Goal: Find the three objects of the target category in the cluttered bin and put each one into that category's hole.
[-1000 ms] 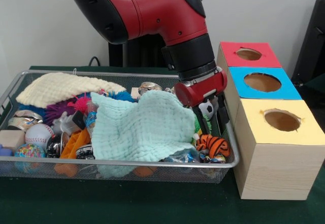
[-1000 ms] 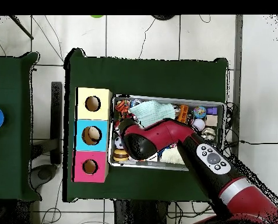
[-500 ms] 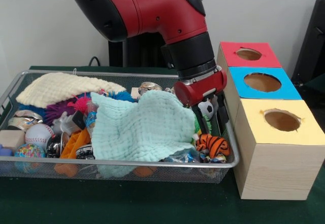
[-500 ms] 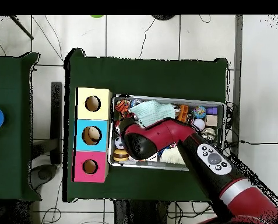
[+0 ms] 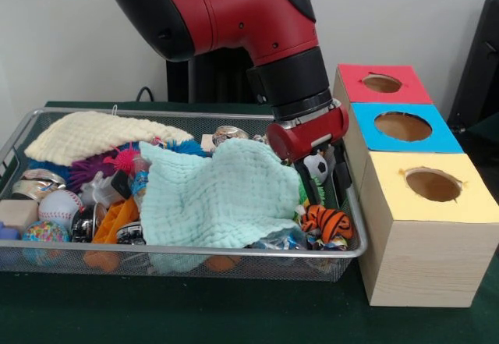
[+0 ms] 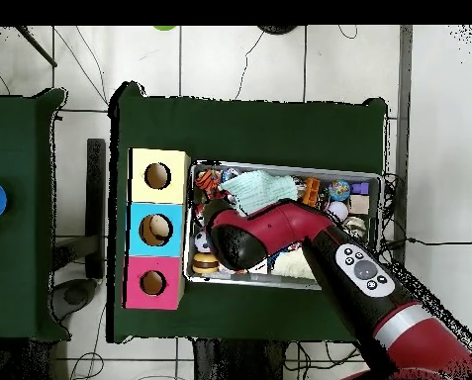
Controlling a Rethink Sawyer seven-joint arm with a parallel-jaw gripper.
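The wire bin point(image 5: 234, 254) sits on the green counter point(image 5: 195, 313), just left of the wooden box point(image 5: 421, 242) with red, blue and yellow holes; a mint cloth point(image 5: 218, 196) covers its middle, the tiger toy point(image 5: 327, 223) lies at its near right corner, and the hand point(image 5: 323, 188) is open above it
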